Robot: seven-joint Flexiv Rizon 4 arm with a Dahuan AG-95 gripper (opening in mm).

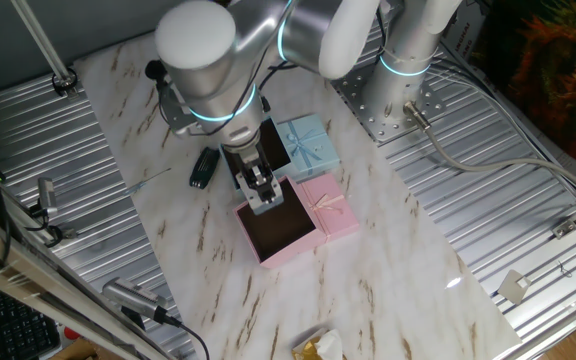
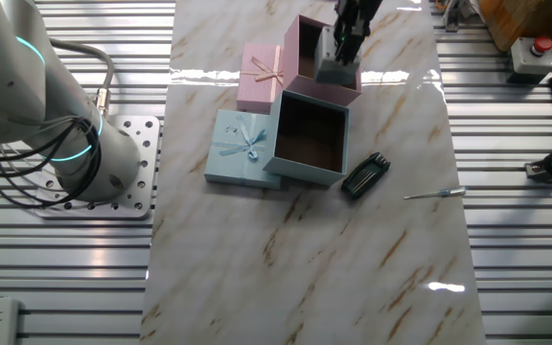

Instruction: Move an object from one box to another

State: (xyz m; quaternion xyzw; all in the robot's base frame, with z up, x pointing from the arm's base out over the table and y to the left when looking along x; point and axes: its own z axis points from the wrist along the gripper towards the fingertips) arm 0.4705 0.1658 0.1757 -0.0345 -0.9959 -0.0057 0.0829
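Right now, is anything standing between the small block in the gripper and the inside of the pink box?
Nothing visible does. The gripper holds the block at the open pink box; its lid lies aside.

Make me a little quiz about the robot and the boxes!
1. True or false: the open blue box has nothing inside.
2. What is the end effector hanging over? A) pink box B) blue lid C) pink lid
3. Fill in: the black gadget lies on the table beside the ___ box.

Key:
1. True.
2. A. It holds the block over the pink box.
3. Blue.
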